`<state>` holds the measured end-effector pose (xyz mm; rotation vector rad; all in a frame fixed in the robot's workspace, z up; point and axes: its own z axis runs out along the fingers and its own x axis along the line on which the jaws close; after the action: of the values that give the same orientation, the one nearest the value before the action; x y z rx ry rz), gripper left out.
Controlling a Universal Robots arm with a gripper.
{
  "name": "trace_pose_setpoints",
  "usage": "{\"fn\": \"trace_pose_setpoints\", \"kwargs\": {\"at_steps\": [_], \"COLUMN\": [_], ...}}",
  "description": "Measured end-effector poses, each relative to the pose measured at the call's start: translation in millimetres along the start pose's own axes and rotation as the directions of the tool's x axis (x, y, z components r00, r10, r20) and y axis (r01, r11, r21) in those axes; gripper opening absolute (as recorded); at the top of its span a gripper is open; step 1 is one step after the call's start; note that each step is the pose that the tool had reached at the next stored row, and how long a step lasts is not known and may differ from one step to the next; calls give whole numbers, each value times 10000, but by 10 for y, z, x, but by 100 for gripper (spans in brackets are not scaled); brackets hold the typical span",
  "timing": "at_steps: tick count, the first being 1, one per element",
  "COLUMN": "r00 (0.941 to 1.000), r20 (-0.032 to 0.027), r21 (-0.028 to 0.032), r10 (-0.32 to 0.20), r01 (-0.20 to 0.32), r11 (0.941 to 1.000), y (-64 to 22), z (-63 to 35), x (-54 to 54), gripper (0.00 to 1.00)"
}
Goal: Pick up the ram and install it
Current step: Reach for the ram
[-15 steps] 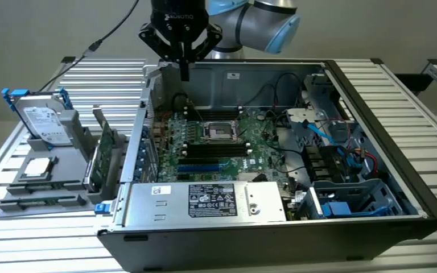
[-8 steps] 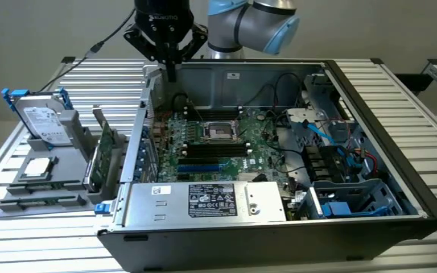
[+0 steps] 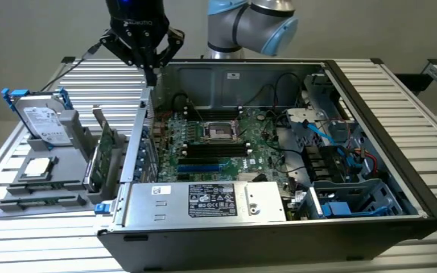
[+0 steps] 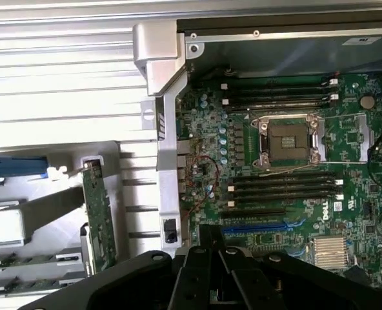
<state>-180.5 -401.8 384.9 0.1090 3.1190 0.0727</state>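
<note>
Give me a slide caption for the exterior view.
Shut gripper hovers over the open computer case; the ram lies in the gray tray beside it.

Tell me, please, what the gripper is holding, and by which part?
Nothing is held: the gripper is shut and empty above the computer case; the ram lies on the grey tray.
</note>
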Motion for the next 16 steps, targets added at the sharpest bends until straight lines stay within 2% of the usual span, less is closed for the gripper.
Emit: {"fn": "trace_pose_setpoints", "kwargs": {"at_steps": [5,16], "r00": [10000,9999], "r20": [-19,-128], "r21": [8,17], "r10": [1,7], "r01": [-1,-7], "r11": [10000,10000], "y": [-24,-109], "z": [63,183], "x": [228,699], "gripper": [11,11]}}
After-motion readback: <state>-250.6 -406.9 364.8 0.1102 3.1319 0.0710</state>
